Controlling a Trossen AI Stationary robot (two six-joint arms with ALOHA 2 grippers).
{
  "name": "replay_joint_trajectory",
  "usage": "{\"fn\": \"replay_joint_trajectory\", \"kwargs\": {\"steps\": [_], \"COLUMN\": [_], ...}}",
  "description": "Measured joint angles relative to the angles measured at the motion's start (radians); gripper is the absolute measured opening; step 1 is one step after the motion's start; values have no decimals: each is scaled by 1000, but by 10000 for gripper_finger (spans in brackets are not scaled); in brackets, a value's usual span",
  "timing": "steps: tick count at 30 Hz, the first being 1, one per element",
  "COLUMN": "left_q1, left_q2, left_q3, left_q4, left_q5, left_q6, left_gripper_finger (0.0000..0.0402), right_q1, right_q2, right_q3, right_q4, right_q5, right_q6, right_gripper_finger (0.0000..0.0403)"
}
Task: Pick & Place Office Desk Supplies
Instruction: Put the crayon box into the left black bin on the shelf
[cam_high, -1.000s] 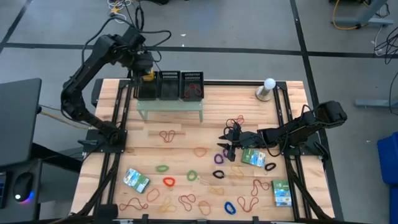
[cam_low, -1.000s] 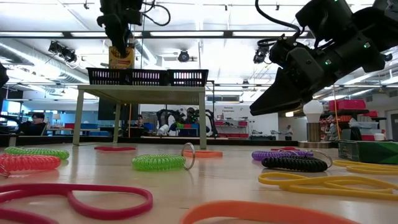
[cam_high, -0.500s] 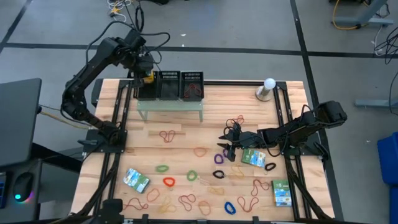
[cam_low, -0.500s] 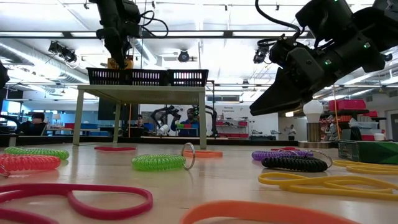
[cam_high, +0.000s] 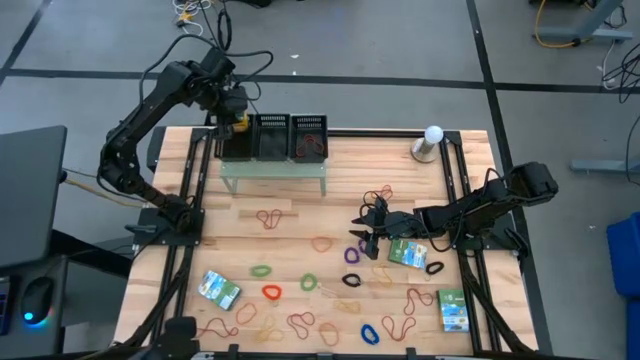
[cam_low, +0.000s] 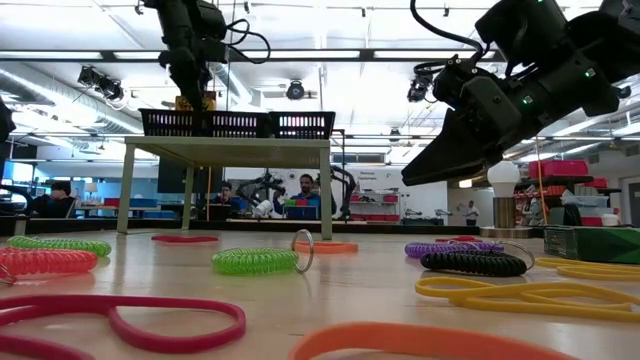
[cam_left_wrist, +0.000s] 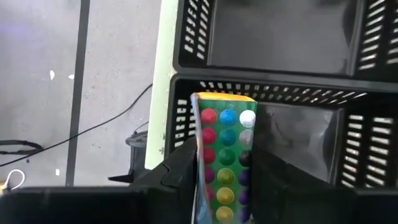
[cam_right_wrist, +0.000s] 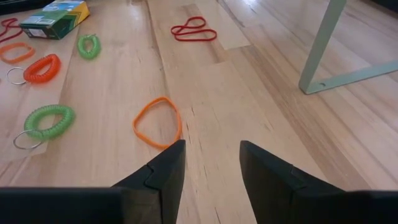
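High view: three black mesh trays (cam_high: 274, 137) sitting in a row on the pale-green shelf (cam_high: 273, 172) at the table's (cam_high: 330, 222) far edge, toward the far-left corner. Left gripper (cam_high: 235, 118) hanging over the leftmost tray with a yellow-topped packet (cam_high: 239, 124) between its fingers. Rightmost tray holding something red; middle one, can't tell the contents. Right gripper (cam_high: 366, 233) hovering low over the right-centre of the table, nothing in it. Rubber-band loops (cam_high: 272, 216) and coiled bands lying scattered over the near half, green-white-blue packets (cam_high: 218, 289) near the near-left and near-right corners plus one by the right arm. White bulb on a stand (cam_high: 431, 140) standing at the far-right corner.

Low view: trays showing on the shelf top, left gripper above the left one, packet top poking over the rim. Green coil with a ring (cam_low: 257, 261) lying mid-table. Room behind: workshop with ceiling lights, people sitting far off.

Left wrist view: fingers loosening on a packet printed with coloured dots, held upright over the tray's opening; tray floor looking bare.

Right wrist view: fingers (cam_right_wrist: 163, 171) standing apart, empty, just above the wood; orange loop (cam_right_wrist: 158, 121) lying just ahead, red loop (cam_right_wrist: 194, 28) farther off by the shelf leg.
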Motion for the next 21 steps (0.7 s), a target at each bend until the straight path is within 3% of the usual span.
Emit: {"fn": "replay_joint_trajectory", "kwargs": {"steps": [21], "left_q1": [-3], "left_q2": [-70], "left_q3": [0], "left_q4": [51], "left_q5": [-63], "left_q6": [-41], "left_gripper_finger": [166], "right_q1": [0], "right_q2": [0], "right_q3": [0], "right_q4": [4], "right_q5": [0], "right_q6": [0], "right_gripper_finger": [162]}}
